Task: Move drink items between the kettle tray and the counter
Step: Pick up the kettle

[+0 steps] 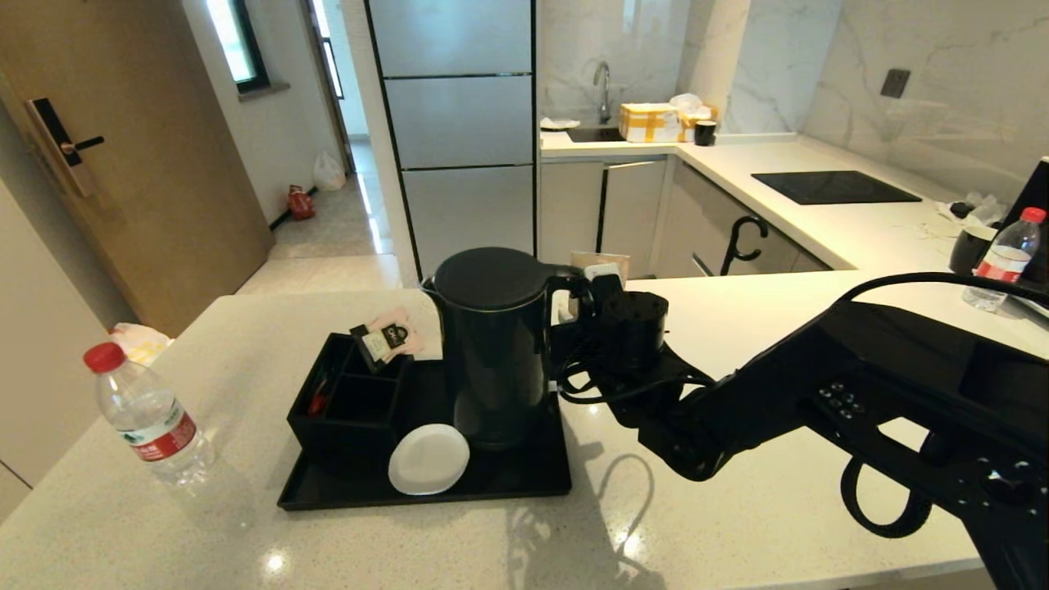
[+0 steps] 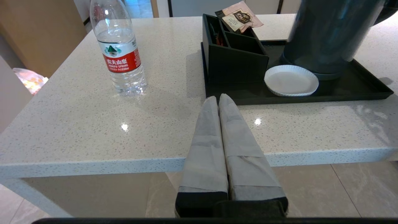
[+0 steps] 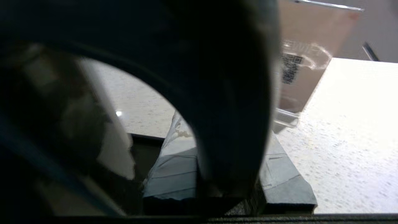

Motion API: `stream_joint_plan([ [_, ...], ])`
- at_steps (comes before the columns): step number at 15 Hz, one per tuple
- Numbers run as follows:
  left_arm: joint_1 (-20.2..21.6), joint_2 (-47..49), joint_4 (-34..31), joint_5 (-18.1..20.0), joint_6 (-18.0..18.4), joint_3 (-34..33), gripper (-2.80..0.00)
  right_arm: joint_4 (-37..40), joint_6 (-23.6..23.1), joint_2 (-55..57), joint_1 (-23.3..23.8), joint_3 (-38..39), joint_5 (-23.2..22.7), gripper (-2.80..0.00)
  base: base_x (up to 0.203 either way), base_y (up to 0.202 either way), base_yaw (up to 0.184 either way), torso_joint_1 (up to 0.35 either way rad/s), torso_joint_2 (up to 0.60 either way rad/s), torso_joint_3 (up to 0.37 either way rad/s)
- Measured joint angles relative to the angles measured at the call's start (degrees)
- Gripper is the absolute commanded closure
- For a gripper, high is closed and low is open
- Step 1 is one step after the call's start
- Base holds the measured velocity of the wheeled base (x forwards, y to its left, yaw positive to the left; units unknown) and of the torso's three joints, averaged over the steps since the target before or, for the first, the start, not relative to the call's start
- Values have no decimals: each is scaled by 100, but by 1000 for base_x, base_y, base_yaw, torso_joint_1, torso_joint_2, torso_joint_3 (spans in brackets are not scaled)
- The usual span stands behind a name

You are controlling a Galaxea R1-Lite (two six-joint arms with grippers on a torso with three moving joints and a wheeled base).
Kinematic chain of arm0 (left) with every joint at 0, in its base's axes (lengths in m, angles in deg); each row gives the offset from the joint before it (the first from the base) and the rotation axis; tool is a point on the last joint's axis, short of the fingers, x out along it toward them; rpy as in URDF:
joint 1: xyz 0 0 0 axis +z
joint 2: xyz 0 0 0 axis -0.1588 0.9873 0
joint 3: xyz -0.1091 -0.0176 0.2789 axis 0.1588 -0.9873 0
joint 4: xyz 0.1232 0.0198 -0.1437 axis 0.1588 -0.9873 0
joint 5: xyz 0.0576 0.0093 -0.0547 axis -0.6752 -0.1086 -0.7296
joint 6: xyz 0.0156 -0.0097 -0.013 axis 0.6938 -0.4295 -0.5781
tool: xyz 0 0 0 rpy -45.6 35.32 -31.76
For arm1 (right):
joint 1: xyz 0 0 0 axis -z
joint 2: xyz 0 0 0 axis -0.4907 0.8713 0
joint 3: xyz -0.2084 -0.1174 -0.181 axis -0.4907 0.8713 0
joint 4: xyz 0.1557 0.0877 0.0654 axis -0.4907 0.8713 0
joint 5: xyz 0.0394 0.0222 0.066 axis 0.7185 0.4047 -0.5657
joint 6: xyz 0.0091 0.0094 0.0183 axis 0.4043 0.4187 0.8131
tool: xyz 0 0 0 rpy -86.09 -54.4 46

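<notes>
Kettle (image 1: 496,344), tall and glossy black, upright on the kettle tray (image 1: 524,479) toward its right end, tray lying mid-counter with its long front rim parallel to the near counter (image 1: 737,524) edge. Likely heavy if filled, rigid, slick on the body, so best taken by the loop handle (image 3: 230,102) on the side facing the right arm, and kept upright in case of water inside. Nearest of all, left gripper (image 2: 219,101) parked above counter height at the near counter edge, padded fingers pressed together, nothing held. Next, white coaster (image 1: 428,459) leaning at the tray's front rim, compartmented box (image 1: 348,401) at the tray's left end with tea sachets (image 1: 389,336) poking up. Water bottle (image 1: 147,418) standing on the counter near its left edge, well apart from the tray; light, slightly squashy, easy around the middle. Right gripper (image 3: 228,183) reaching in from the right, fingers straddling the handle with 1 pad on each side, seemingly clamped on it. In the head view fingertips hidden behind the wrist; kettle base visible; water level impossible to judge. Farther off, 2nd bottle (image 1: 1004,258) near the counter's far right edge.
</notes>
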Motion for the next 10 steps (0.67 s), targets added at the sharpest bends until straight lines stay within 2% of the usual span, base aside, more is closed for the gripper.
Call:
stream_joint_plan([
  [10, -2, 0, 0, 0, -1, 0, 0, 58, 173, -251, -174, 0, 230, 0, 0, 0, 0, 0, 0, 0],
])
